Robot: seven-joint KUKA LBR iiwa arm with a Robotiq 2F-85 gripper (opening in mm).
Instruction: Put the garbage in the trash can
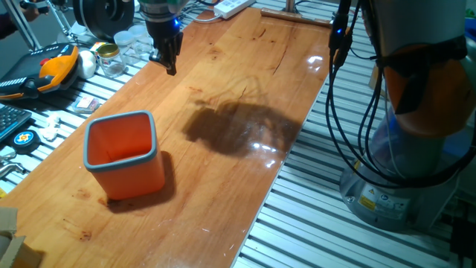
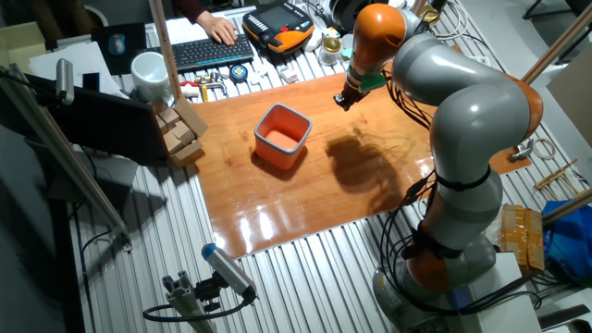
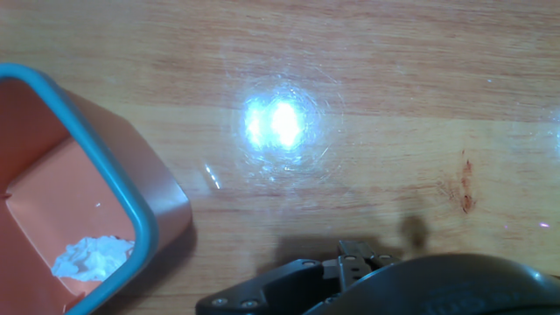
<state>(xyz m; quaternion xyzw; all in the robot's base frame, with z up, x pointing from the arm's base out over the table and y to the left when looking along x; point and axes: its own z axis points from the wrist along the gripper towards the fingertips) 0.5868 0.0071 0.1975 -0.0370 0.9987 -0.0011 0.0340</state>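
Gripper: the gripper (image 1: 170,62) hangs above the far left part of the wooden table (image 1: 245,82), its dark fingers pointing down; nothing shows between them, and they are pressed together.
Arm: grey and orange links arch over the table from a base at the right side (image 2: 462,139).
Garbage: the garbage (image 3: 90,257), a crumpled white wad, lies on the floor of the trash can.
Trash can: the trash can (image 1: 125,154), orange with a grey rim, stands upright on the near left part of the table, well apart from the gripper.
Beyond the table: an orange-and-black tool (image 1: 52,68) and clear glass jars (image 1: 111,59) sit at the far left edge.
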